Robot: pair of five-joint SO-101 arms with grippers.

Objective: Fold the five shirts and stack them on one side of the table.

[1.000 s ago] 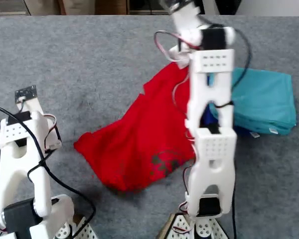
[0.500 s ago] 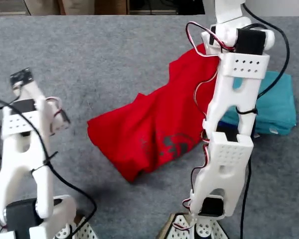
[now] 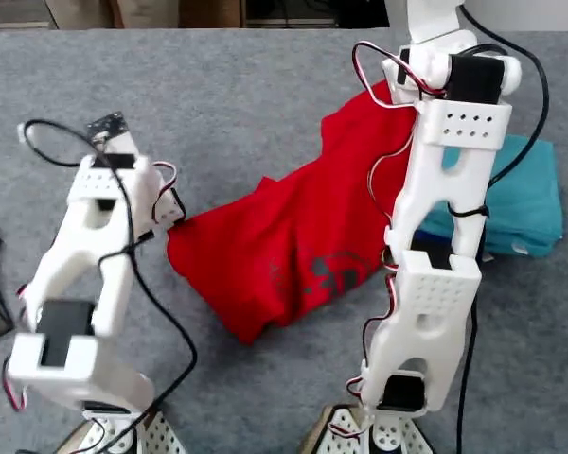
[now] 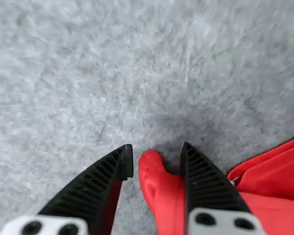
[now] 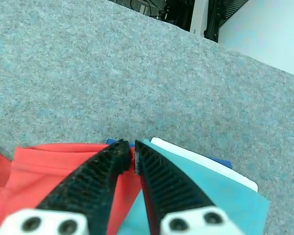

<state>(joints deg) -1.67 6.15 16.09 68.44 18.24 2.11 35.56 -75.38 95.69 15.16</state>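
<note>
**Table (image 3: 218, 95).** It is covered in a grey felt-like cloth, and both arms stand at its near edge.

**Red shirt (image 3: 284, 255).** It is unfolded and crumpled in the middle of the table, between the two arms. It runs on a diagonal from a near-left corner beside the left arm (image 3: 85, 246) to a far-right part that rises under the wrist of the right arm (image 3: 435, 189). A dark print shows on its near-right part, close to the right arm.

**Left gripper (image 4: 157, 147).** It sits low over the table at the shirt's left corner with its jaws spread. A rounded tip of red cloth lies between the fingers (image 4: 206, 186). The cloth rests against one finger and stands apart from the other, so the jaws do not close on it.

**Right gripper (image 5: 130, 143).** It is raised over the far side of the table and points toward the far edge. Its jaws are pressed together with only a hairline gap, pinching the far edge of the red shirt. That edge runs straight to the tips, and red cloth shows in the wedge between the fingers.

**Folded teal shirt (image 3: 516, 203).** It lies flat on the right side of the table, just beside the right arm and partly behind it. In the right wrist view it touches the red shirt. A white edge (image 5: 201, 156) and a blue edge (image 5: 219, 161) show under its far side. How many pieces lie in that stack cannot be told.
</note>
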